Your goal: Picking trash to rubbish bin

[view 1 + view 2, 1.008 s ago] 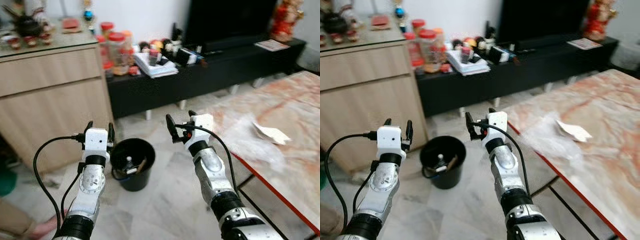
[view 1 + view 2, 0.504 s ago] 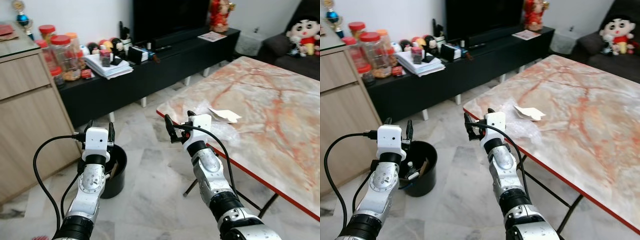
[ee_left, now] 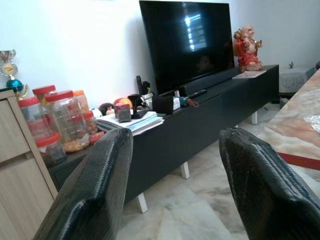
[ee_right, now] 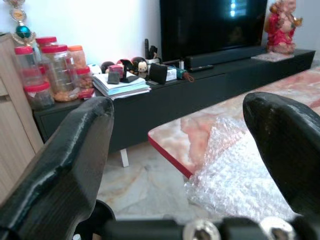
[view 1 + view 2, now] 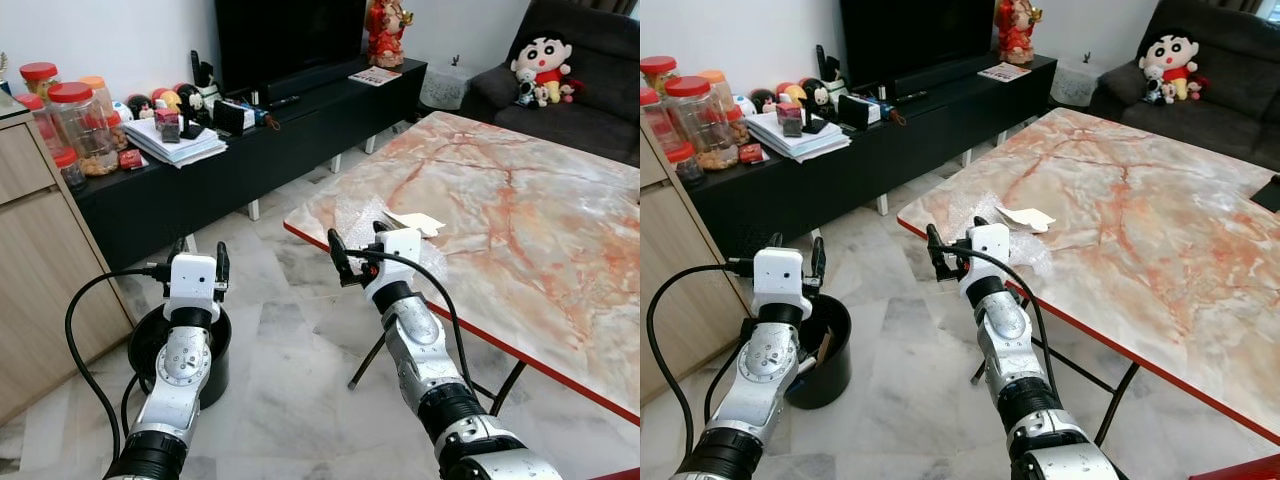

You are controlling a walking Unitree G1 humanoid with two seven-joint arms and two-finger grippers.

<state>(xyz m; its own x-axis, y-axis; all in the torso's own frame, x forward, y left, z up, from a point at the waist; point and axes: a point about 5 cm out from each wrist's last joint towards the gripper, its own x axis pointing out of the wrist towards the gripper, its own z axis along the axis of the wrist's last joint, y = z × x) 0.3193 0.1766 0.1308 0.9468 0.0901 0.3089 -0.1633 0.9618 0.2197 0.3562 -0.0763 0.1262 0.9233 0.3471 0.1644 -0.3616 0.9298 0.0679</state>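
Note:
A black rubbish bin (image 5: 145,345) stands on the tiled floor at my left, partly hidden behind my left arm. A sheet of bubble wrap (image 5: 362,220) and a crumpled white paper (image 5: 415,222) lie on the near corner of the marble table (image 5: 520,230). My left gripper (image 5: 199,256) is raised above the bin, open and empty. My right gripper (image 5: 358,245) is held up just in front of the table corner, open and empty, with the bubble wrap (image 4: 235,170) close beyond its fingers.
A low black TV stand (image 5: 290,120) with books and clutter runs along the far wall under a TV. A wooden cabinet (image 5: 40,270) stands at the left, with jars (image 5: 75,115) beside it. A dark sofa (image 5: 560,90) with a doll sits behind the table. Tiled floor (image 5: 290,370) lies between.
The camera has swung to the right, from the cabinet and bin towards the marble table. The bin now sits behind my left arm. Both grippers keep their raised, open pose.

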